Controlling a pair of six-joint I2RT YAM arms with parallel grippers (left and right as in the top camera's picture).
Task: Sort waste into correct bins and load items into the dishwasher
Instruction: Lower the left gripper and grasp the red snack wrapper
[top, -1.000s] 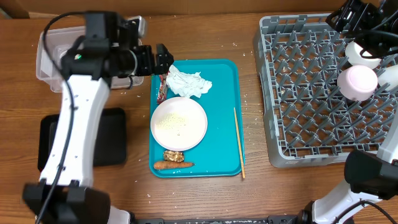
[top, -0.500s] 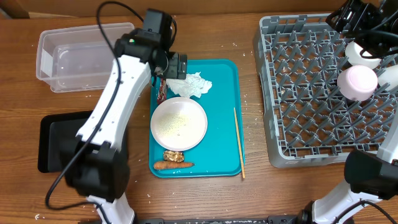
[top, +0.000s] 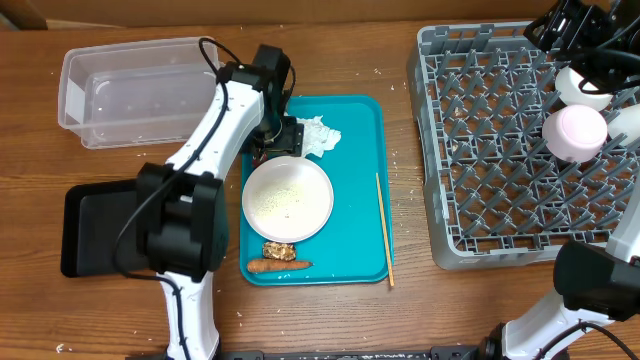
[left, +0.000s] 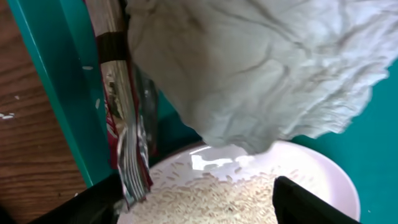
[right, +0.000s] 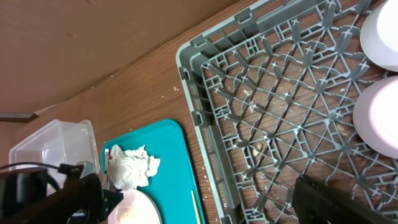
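- The left gripper (top: 282, 138) sat low over the far left part of the teal tray (top: 355, 180), its 2 fingers (left: 311, 202) spread apart with nothing pinched between them.
- In the left wrist view the crumpled white napkin (left: 261, 68) lay just ahead of those fingers, and the red-and-white wrapper (left: 121, 124) ran along the tray's left rim, close to the left finger.
- Below the gripper was the large white plate (top: 322, 200), with white rice grains (top: 275, 197) scattered on it. The napkin's edge overhung the plate's far rim.
- Nearer on the tray lay the brown lumpy food piece (top: 278, 249), with the orange carrot-like stick (top: 278, 266) just beside it.
- The thin wooden stick (top: 384, 230) lay along the tray's right side, its near end over the rim.
- To the left on the table (top: 400, 60) stood the clear plastic tub (top: 135, 45), and nearer was the black tray (top: 95, 230), partly hidden by the arm.
- The right gripper (top: 562, 25) hung over the far right corner of the grey dish rack (top: 500, 150), spread wide and holding nothing.
- In that rack sat a rounded light pink vessel (top: 575, 132) and, beyond it, a white vessel (top: 582, 88). I could not tell which was the bowl and which the cup.
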